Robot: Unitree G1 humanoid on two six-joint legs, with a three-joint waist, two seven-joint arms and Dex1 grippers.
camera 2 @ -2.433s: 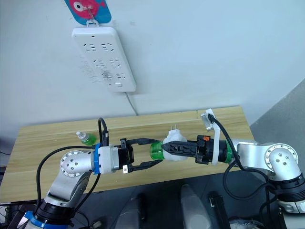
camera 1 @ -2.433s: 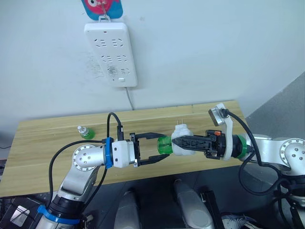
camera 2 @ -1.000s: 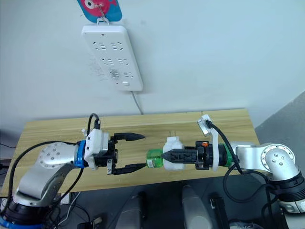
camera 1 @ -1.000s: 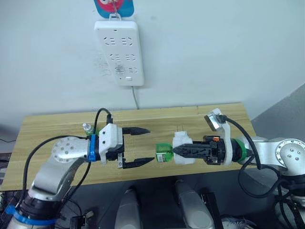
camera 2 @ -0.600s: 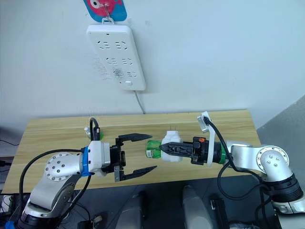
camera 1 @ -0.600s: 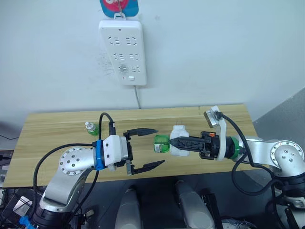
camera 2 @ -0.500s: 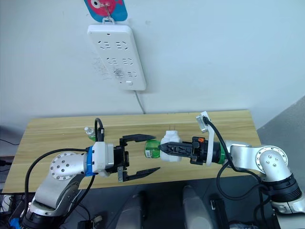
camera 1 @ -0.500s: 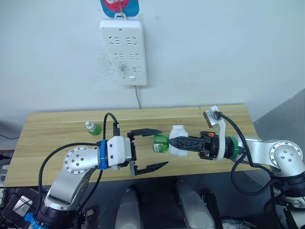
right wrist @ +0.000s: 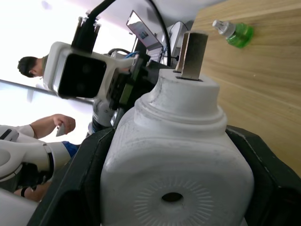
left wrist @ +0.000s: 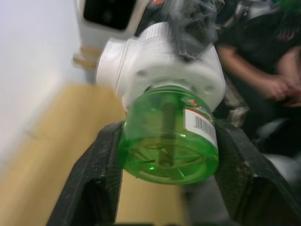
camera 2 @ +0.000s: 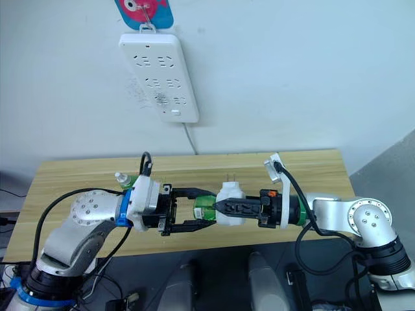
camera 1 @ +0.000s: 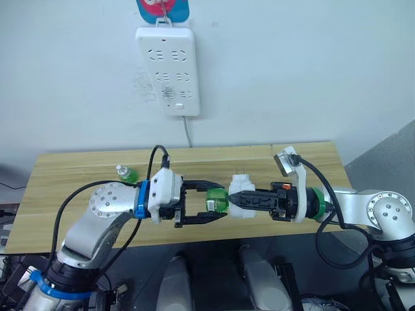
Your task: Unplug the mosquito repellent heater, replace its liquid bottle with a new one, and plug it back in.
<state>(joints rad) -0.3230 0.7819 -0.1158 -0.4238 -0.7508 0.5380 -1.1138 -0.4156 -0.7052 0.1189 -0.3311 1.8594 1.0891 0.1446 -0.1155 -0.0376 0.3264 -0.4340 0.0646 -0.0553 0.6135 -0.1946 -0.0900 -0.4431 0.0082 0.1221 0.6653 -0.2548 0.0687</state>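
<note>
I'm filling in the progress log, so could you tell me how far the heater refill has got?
Done: the heater is unplugged, held in the right gripper away from the power strip. In hand: the left gripper straddles its liquid bottle, which is not yet out. Left: fit the new one from the table, then replug.

Room: plain white wall (camera 1: 292,65), evenly lit. One white power strip (camera 1: 167,70) is hung on it below a blue-and-pink hanger (camera 1: 163,9), its cable (camera 1: 187,132) trailing down behind a light wooden surface (camera 1: 71,175). A grey wall panel (camera 1: 389,155) is seen at right.
</note>
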